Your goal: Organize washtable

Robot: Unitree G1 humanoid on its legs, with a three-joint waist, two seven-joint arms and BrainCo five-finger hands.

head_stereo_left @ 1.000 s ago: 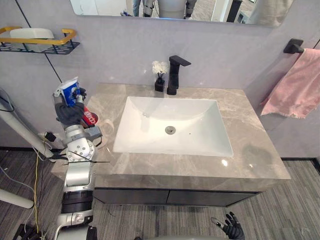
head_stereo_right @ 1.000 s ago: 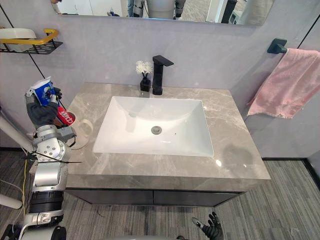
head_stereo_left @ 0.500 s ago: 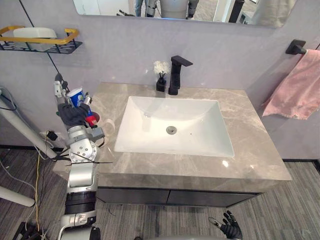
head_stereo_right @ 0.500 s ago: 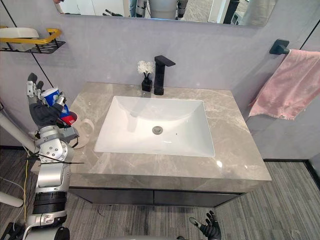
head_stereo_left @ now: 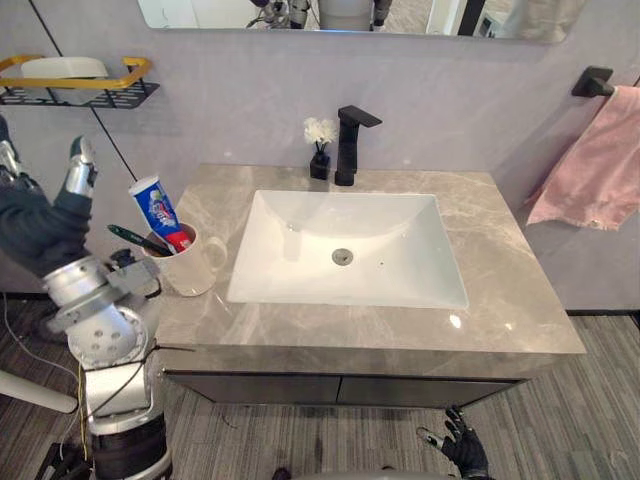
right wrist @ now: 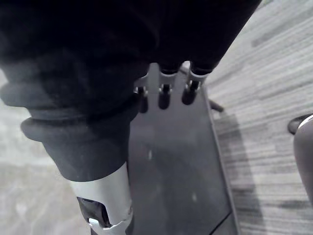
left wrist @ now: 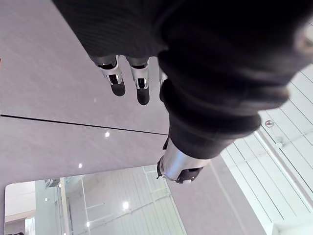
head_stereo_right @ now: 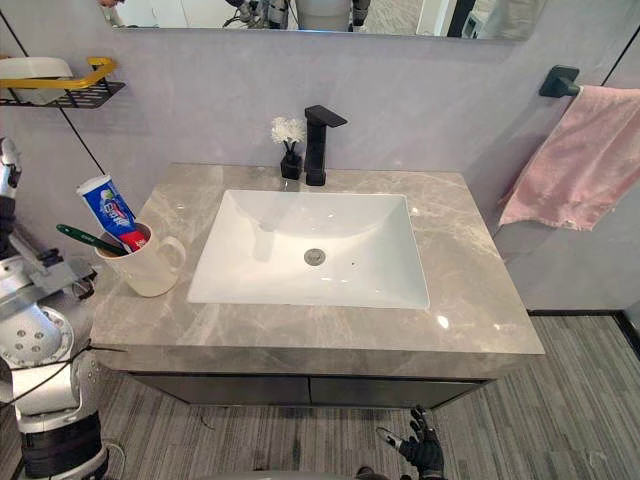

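Toothpaste tube (head_stereo_left: 155,207) stands tilted in the cream mug (head_stereo_left: 195,268), red cap down, with a dark-green toothbrush (head_stereo_left: 135,238) leaning out beside it. The mug sits on the left end of the table (head_stereo_left: 500,270), just beside the white sink (head_stereo_left: 300,250), handle toward the sink. My left hand (head_stereo_left: 45,215) is raised off the table's left edge, apart from the mug; its fingers (left wrist: 116,81) are straight and hold nothing. My right hand (head_stereo_left: 465,455) hangs low before the cabinet (head_stereo_left: 340,390), fingers (right wrist: 164,96) relaxed, empty.
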